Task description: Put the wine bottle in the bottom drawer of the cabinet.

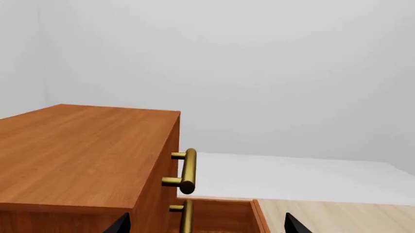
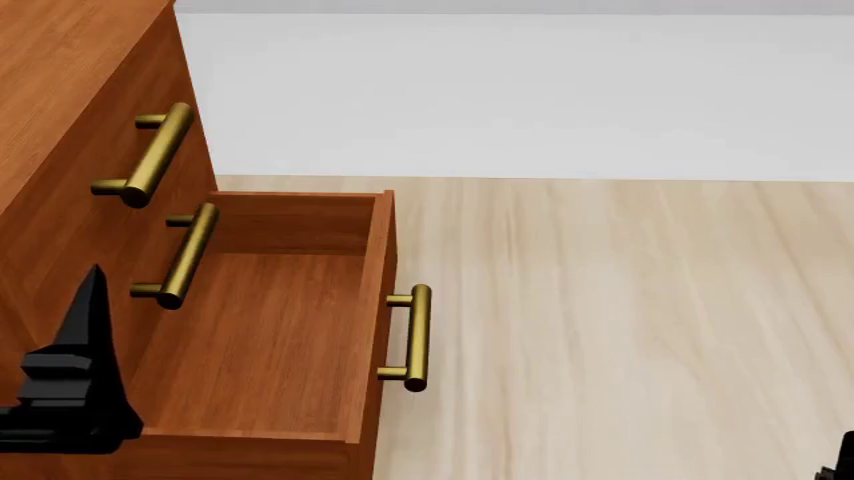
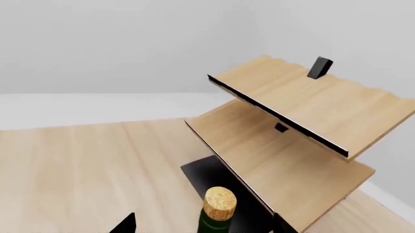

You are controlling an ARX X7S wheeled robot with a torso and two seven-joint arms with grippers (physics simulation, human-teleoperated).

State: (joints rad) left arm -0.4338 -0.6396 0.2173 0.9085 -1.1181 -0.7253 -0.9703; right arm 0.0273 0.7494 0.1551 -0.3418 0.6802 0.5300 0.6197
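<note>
Reddish-brown wooden bottom drawer (image 2: pixel 267 340) pulled open from reddish-brown cabinet (image 2: pixel 67 60), interior bare; pale floor (image 2: pixel 627 320) free at 3 o'clock. Left gripper (image 1: pixel 204 224) spread. Right gripper (image 3: pixel 201 224) pinching dark green cork-topped wine bottle (image 3: pixel 219 206).

Your right wrist view cuts off the wine bottle (image 3: pixel 218 209) below its neck; right gripper (image 3: pixel 202 224) jaws barely show, grip unreadable.

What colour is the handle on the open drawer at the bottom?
The handle on the bottom drawer is shiny brass-gold, clearest in the head view.
</note>
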